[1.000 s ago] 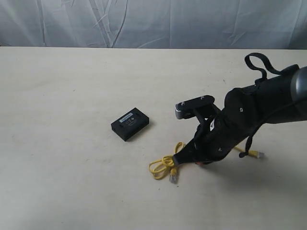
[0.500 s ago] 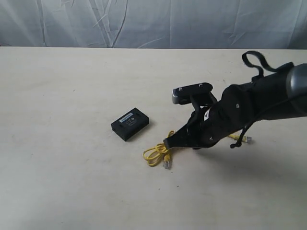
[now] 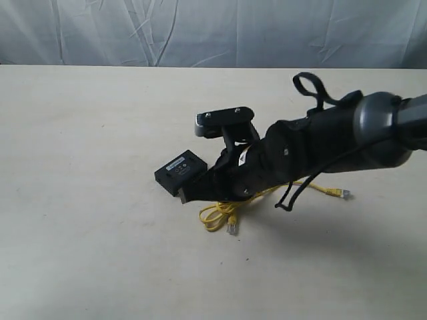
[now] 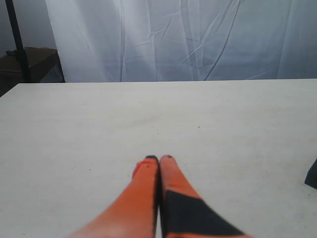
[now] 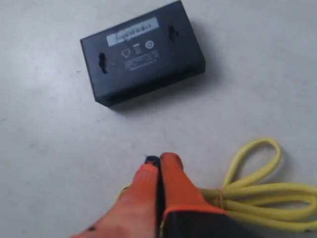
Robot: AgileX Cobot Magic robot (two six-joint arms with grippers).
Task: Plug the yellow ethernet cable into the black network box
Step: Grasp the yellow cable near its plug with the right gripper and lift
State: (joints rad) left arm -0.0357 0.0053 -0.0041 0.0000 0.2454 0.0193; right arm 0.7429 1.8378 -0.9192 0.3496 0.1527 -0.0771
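Observation:
The black network box [image 3: 181, 171] lies flat on the pale table, its label strip facing up [image 5: 143, 52]. The yellow ethernet cable [image 3: 217, 217] lies coiled just in front of and to the right of it, with one clear plug [image 3: 232, 229] by the coil and the other [image 3: 339, 193] far right. My right gripper [image 3: 187, 196] is shut, its tips low over the table beside the box's near corner. In the right wrist view the cable [image 5: 257, 191] passes under the orange fingers [image 5: 173, 183], and nothing shows between the tips [image 5: 159, 159]. My left gripper [image 4: 159, 158] is shut and empty over bare table.
The right arm [image 3: 320, 143] with its black cover and a loose strap [image 3: 310, 87] reaches over the cable. A wrinkled grey curtain [image 3: 213, 30] hangs behind the table's far edge. A dark shape [image 4: 312, 173] sits at the edge of the left wrist view.
The right arm swung left from the cable coil toward the box. The coil and the far plug slid left and back at first, then stayed put while the gripper moved on.

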